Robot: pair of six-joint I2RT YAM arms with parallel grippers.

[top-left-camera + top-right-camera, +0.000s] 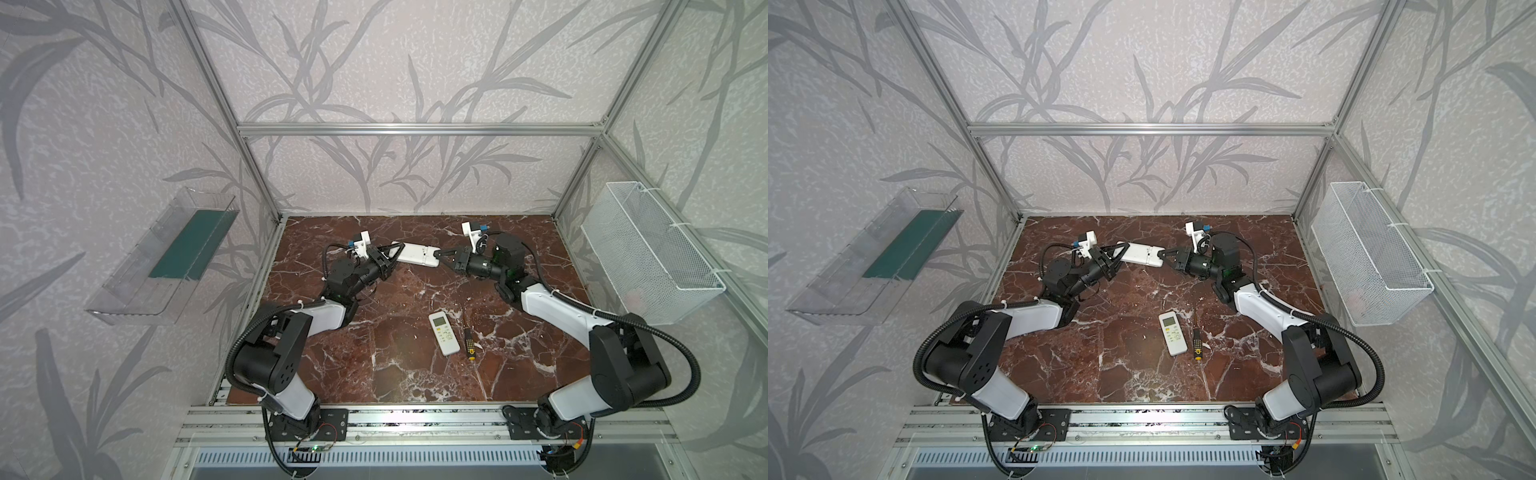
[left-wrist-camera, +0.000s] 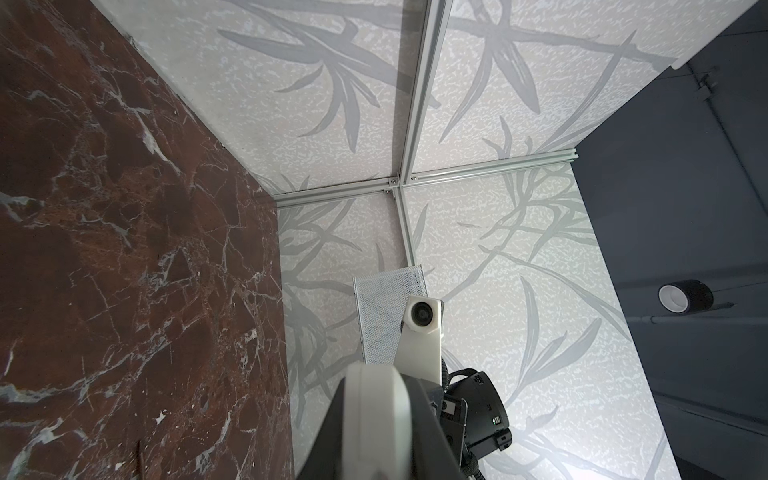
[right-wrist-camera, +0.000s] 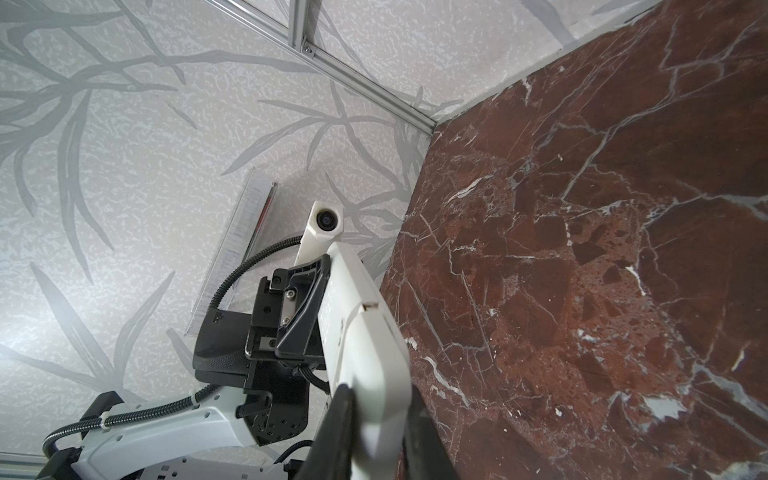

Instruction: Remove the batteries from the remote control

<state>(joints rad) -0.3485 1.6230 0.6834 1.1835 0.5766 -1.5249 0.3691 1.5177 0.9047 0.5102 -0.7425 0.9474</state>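
Two arms reach toward the far middle of the table (image 1: 374,357), elbows bent and wrists turned inward to face each other. We see the left gripper (image 1: 398,253) closed narrowly on the left end of the white remote (image 1: 417,254) and the right gripper (image 1: 439,254) closed likewise on its right end. A second remote (image 1: 444,333) lies nearer, with a screwdriver (image 1: 468,340) just beside it on the right.
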